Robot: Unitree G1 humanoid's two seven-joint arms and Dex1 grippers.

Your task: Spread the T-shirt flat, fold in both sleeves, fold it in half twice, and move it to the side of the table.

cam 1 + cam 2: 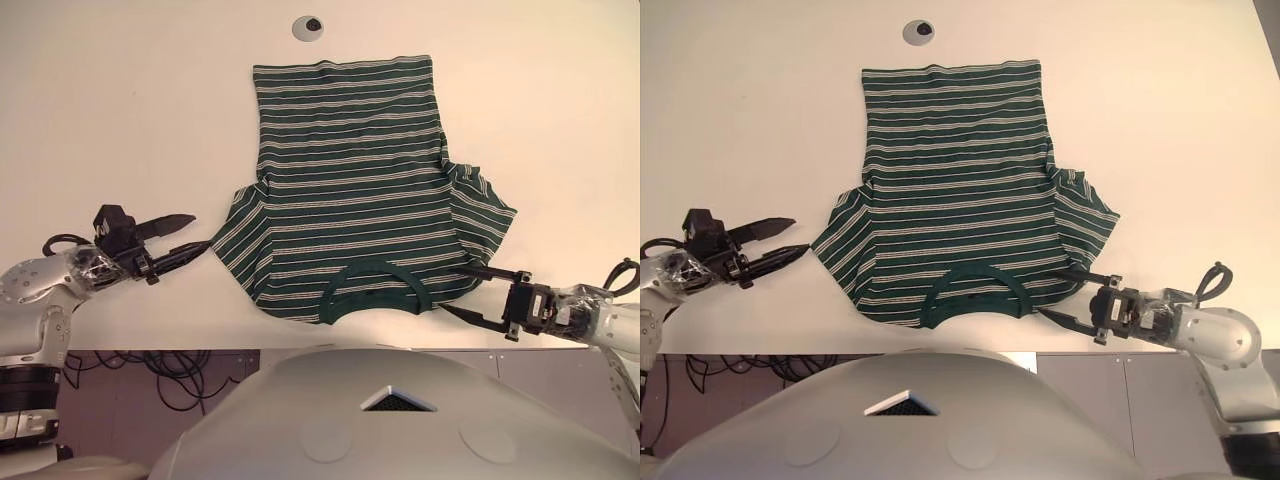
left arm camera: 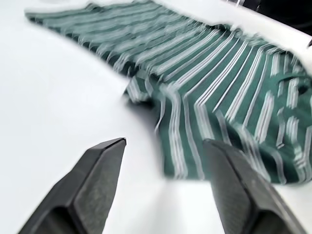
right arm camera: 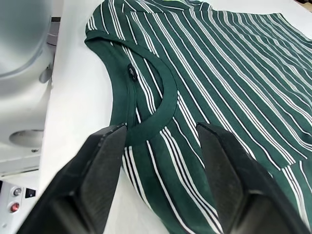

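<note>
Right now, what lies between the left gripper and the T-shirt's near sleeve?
Only a narrow strip of bare white table. The left gripper is open, its tips just short of the sleeve of the T-shirt; the left eye view shows this.

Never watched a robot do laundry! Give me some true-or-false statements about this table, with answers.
The T-shirt is green with pale stripes. True.
Its collar points away from the robot. False: the collar lies nearest the robot.
The left tool and right tool are both open. True.
The left tool holds a sleeve aloft. False: the left sleeve lies on the table beside it.
A small round disc sits beyond the hem. True.
</note>
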